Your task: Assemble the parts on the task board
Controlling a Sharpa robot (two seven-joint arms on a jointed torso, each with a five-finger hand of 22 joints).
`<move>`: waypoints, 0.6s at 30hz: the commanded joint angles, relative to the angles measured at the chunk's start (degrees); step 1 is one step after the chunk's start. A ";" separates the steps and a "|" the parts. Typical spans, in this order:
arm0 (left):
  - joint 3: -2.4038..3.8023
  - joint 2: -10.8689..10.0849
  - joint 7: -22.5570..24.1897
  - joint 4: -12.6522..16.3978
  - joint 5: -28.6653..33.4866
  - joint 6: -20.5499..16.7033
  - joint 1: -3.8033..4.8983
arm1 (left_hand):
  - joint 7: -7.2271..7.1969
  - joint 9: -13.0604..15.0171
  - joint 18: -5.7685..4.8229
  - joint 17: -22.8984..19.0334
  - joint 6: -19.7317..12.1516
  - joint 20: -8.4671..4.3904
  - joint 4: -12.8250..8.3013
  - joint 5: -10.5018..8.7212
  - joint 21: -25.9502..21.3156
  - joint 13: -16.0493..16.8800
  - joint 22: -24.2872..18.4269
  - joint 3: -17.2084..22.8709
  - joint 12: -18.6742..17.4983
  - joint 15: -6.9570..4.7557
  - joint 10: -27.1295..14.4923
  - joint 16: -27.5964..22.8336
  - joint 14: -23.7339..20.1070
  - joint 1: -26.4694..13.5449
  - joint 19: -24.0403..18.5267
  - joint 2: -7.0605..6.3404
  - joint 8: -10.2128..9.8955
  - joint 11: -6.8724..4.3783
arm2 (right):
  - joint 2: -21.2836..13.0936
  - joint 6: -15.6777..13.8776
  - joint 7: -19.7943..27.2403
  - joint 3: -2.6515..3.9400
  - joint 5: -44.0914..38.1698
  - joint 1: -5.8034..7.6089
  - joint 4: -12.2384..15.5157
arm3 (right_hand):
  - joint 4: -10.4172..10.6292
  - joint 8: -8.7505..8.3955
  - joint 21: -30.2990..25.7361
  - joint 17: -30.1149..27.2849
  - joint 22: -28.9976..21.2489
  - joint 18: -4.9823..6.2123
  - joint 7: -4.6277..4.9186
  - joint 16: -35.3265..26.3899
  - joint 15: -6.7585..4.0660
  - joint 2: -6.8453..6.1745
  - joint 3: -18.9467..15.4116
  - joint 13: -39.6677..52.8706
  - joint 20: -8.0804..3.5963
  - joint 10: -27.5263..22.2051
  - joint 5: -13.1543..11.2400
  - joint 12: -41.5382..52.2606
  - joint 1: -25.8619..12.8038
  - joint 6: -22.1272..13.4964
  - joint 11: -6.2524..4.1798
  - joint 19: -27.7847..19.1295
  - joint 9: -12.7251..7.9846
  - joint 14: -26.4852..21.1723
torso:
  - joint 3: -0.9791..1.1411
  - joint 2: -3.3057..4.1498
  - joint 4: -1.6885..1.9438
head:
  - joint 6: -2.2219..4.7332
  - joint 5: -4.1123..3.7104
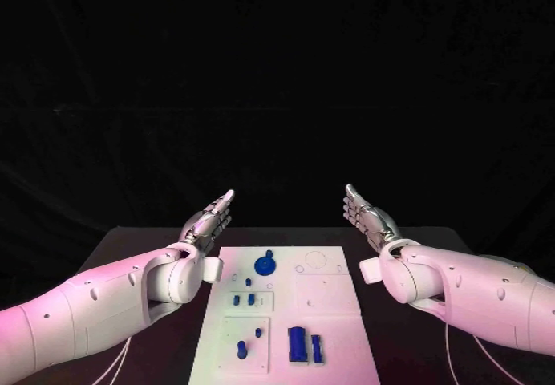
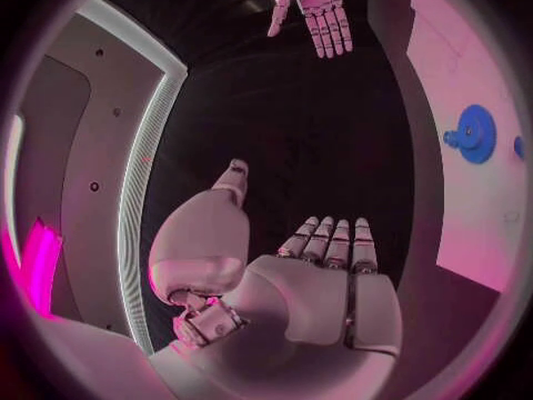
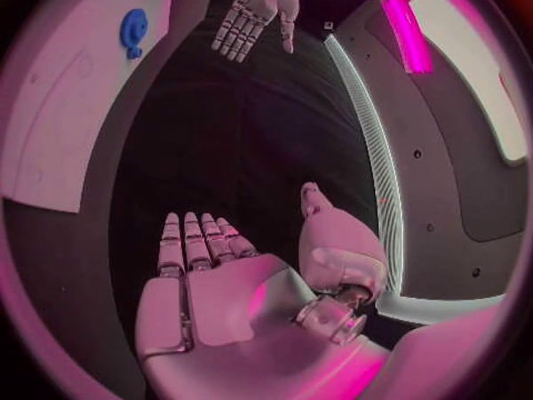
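The white task board (image 1: 330, 321) lies in the middle of the black table. On it are a round blue part (image 1: 265, 264) near the far end, small blue parts (image 1: 243, 300) at the centre left, and two upright blue blocks (image 1: 304, 345) at the near end. My left hand (image 1: 208, 222) hovers left of the board's far end, flat and empty with fingers straight. My right hand (image 1: 368, 215) mirrors it on the right side, likewise empty. The left wrist view shows my left hand (image 2: 316, 284), the right hand (image 2: 316, 9) and the round blue part (image 2: 475, 133).
A small blue peg (image 1: 242, 350) stands in the near left panel of the board. The black table (image 1: 139, 249) runs out on both sides of the board. In the right wrist view my right hand (image 3: 222, 284) faces the left hand (image 3: 253, 13) and the round blue part (image 3: 133, 31).
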 commanded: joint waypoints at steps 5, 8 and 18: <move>0.91 -2.58 3.48 9.66 -1.96 -16.39 -0.81 | -1.44 -1.69 -2.06 -1.96 -5.65 -2.08 -1.82 -1.77 -0.72 -0.45 -1.16 -2.52 -0.65 -1.23 -6.45 -1.06 -5.27 -39.04 -5.40 1.11 -1.48 -1.20 | -1.82 -13.36 4.45 3.19 5.42 -1.95 10.34 | -0.33 -1.39 -0.75 -2.47 -4.69 -1.68 -1.53 -2.50 -0.94 0.97 -4.01 -1.47 -1.73 -6.87 -0.97 -1.18 -18.42 -5.93 -1.20 -6.21 -3.10 -6.62 | -0.07 -0.08 -0.13 | 0.71 0.27; 1.18 -3.39 4.10 12.53 -2.32 -19.97 -1.06 | -1.44 -1.69 -2.06 -1.96 -5.65 -2.08 -1.82 -1.77 -0.72 -0.45 -1.16 -2.52 -0.65 -1.23 -6.45 -1.06 -5.27 -39.04 -5.40 1.11 -1.48 -1.20 | -2.30 -15.71 5.11 4.08 6.39 -2.45 12.93 | -0.33 -1.39 -0.75 -2.47 -4.69 -1.68 -1.53 -2.50 -0.94 0.97 -4.01 -1.47 -1.73 -6.87 -0.97 -1.18 -18.42 -5.93 -1.20 -6.21 -3.10 -6.62 | -0.07 -0.08 -0.13 | 0.71 0.27; 1.54 -4.46 4.91 16.30 -2.79 -24.64 -1.38 | -1.44 -1.69 -2.06 -1.96 -5.65 -2.08 -1.82 -1.77 -0.72 -0.45 -1.16 -2.52 -0.65 -1.23 -6.45 -1.06 -5.27 -39.04 -5.40 1.11 -1.48 -1.20 | -2.70 -17.67 5.67 4.82 7.19 -2.86 15.10 | -0.33 -1.39 -0.75 -2.47 -4.69 -1.68 -1.53 -2.50 -0.94 0.97 -4.01 -1.47 -1.73 -6.87 -0.97 -1.18 -18.42 -5.93 -1.20 -6.21 -3.10 -6.62 | -0.07 -0.08 -0.13 | 0.71 0.27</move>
